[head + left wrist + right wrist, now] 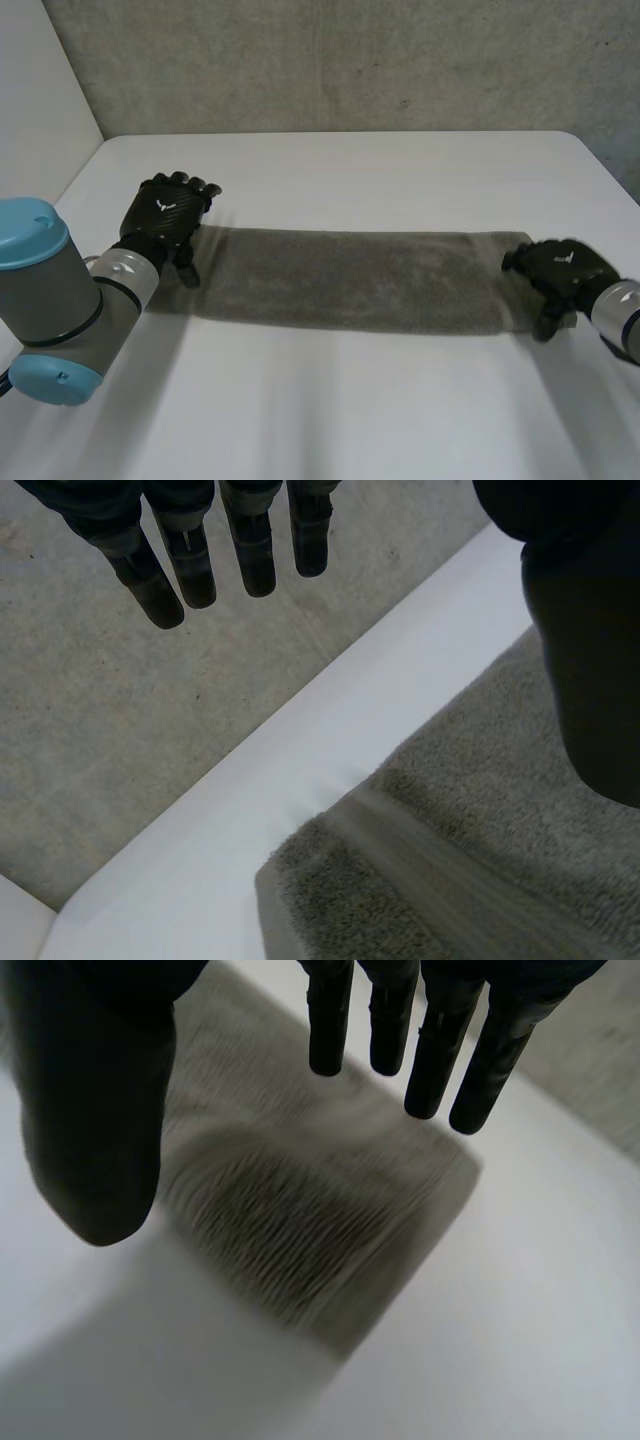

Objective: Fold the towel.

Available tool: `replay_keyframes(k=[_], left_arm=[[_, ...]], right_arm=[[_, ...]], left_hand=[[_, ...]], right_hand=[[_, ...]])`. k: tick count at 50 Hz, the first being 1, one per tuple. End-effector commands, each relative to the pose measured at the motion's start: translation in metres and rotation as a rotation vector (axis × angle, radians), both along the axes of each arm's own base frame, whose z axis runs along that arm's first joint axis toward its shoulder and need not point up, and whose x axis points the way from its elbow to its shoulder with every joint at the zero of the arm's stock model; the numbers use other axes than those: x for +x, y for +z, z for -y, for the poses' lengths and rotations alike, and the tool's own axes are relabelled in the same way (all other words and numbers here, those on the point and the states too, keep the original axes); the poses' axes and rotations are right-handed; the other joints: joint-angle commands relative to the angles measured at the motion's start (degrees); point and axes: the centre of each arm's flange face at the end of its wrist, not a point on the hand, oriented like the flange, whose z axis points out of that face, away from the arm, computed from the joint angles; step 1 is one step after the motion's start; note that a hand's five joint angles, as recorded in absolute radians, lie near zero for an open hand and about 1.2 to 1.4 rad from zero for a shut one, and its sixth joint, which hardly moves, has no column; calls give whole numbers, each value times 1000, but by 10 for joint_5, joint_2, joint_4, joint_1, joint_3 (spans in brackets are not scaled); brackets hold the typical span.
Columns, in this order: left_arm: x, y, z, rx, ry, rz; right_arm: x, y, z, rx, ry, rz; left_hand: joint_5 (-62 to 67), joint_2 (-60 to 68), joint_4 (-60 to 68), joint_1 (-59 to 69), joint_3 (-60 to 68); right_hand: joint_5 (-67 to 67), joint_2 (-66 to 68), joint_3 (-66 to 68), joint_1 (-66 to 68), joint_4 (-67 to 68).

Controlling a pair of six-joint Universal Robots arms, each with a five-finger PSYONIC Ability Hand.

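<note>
A grey towel lies folded into a long narrow strip across the middle of the white table. My left hand hovers at the strip's left end, fingers straight and open, holding nothing. In the left wrist view its fingers point past the towel's end toward the table edge. My right hand is at the strip's right end, open too. In the right wrist view its fingers and thumb spread above the towel's end without gripping it.
A grey wall runs behind the table's far edge. Bare white tabletop stretches in front of the towel and behind it. My left arm's grey joint with light-blue caps stands at the near left.
</note>
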Motion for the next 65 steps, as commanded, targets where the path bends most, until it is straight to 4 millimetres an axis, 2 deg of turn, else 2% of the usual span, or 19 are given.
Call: replay_keyframes(k=[1,8,16,28,31,36,40,44,45,47,48,50,51,52,53,55,56,58,65], left_arm=[[1,3,1,16,12,-60],[1,1,0,21,14,-59],[0,0,-2,24,9,-58],[1,0,-1,23,15,-58],[2,1,-1,23,18,-58],[4,9,0,2,25,-66],[4,17,0,-16,25,-72],[4,31,-1,-58,23,-85],[4,31,-1,-58,23,-85],[3,38,-2,-76,18,-93],[3,38,-2,-76,18,-93],[1,44,-3,-93,10,-99],[1,44,-3,-93,10,-99],[0,45,-4,-96,8,-100],[0,45,-4,-96,8,-100],[0,46,-5,-96,7,-103],[0,46,-5,-96,7,-103],[-3,47,-7,-97,-2,-108],[-5,45,-8,-94,-8,-107]], right_arm=[[-2,-29,7,67,-6,-10],[-4,-30,15,9,-15,-17],[-6,-29,20,-26,-24,-18],[-17,-23,32,-78,-58,-59],[-37,-15,44,-107,-98,-135],[-115,4,75,-158,-270,-430],[-117,12,80,-181,-252,-500],[-55,51,81,-337,-147,-406],[-54,51,81,-338,-147,-406],[-3,87,66,-455,-62,-320],[-3,87,66,-455,-62,-320],[54,100,44,-521,81,-247],[54,100,44,-522,82,-247],[85,100,29,-546,163,-224],[85,100,29,-546,164,-224],[139,84,-4,-549,328,-183],[140,84,-4,-549,329,-183],[177,62,-34,-534,452,-159],[212,12,-71,-450,594,-157]], left_hand=[[-109,-23,-25,-30,-16],[-109,-23,-25,-30,-16],[-109,-23,-25,-30,-16],[-111,-25,-27,-32,-18],[-111,-25,-27,-32,-18],[-111,-25,-27,-32,-18],[-111,-25,-27,-32,-18],[-111,-25,-27,-32,-18],[-111,-25,-27,-32,-18],[-111,-25,-27,-32,-18],[-111,-25,-27,-32,-18],[-111,-25,-27,-32,-18],[-111,-25,-27,-32,-18],[-111,-25,-27,-32,-18],[-111,-25,-27,-32,-18],[-111,-25,-27,-32,-18],[-111,-25,-27,-32,-18],[-111,-25,-27,-32,-18],[-111,-25,-27,-32,-18]], right_hand=[[79,98,90,86,88],[141,160,153,148,151],[596,615,608,603,606],[596,615,608,604,606],[596,615,608,604,606],[596,615,608,604,606],[596,615,608,604,606],[596,615,608,604,606],[596,615,608,604,606],[596,615,608,604,606],[596,615,608,604,606],[596,615,608,604,606],[596,615,608,604,606],[596,615,608,604,606],[596,615,608,604,606],[596,615,608,604,606],[596,615,608,604,606],[596,615,608,604,606],[596,615,608,604,606]])
